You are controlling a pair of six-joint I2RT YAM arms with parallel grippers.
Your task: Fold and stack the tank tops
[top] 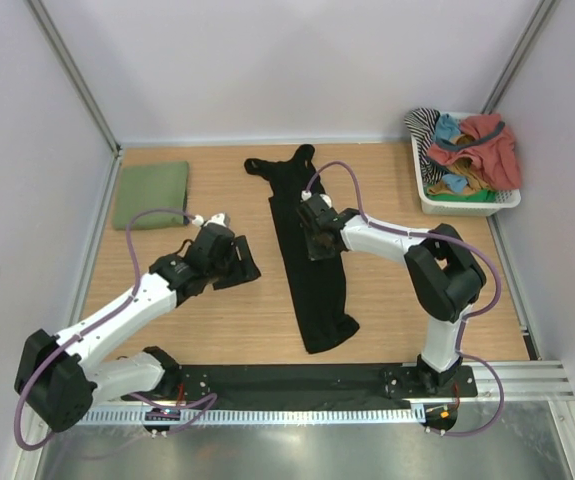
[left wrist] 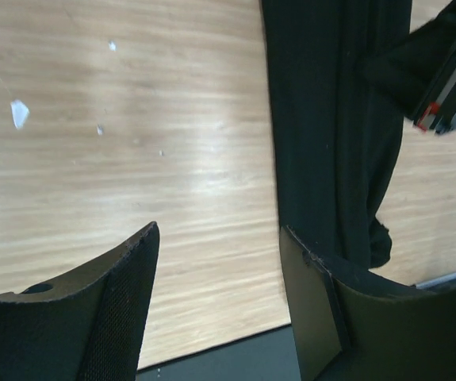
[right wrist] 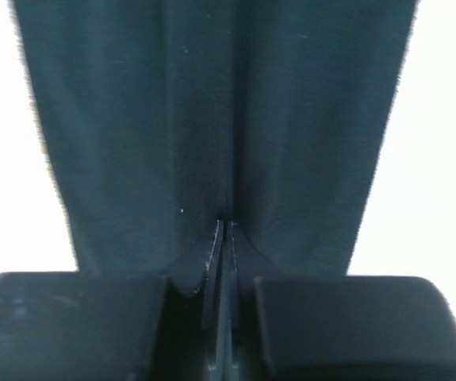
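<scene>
The black tank top lies folded into a long narrow strip down the middle of the table. My right gripper sits on the strip's middle. In the right wrist view its jaws are shut, pinching a crease of the black cloth. The olive green tank top lies folded flat at the back left. My left gripper hovers open left of the strip with nothing in it. In the left wrist view, bare wood shows between its fingers, and the black cloth is just beside the right finger.
A white basket with red, teal and striped garments stands at the back right corner. White walls enclose the wooden table on three sides. The right arm's gripper body shows at the top right of the left wrist view.
</scene>
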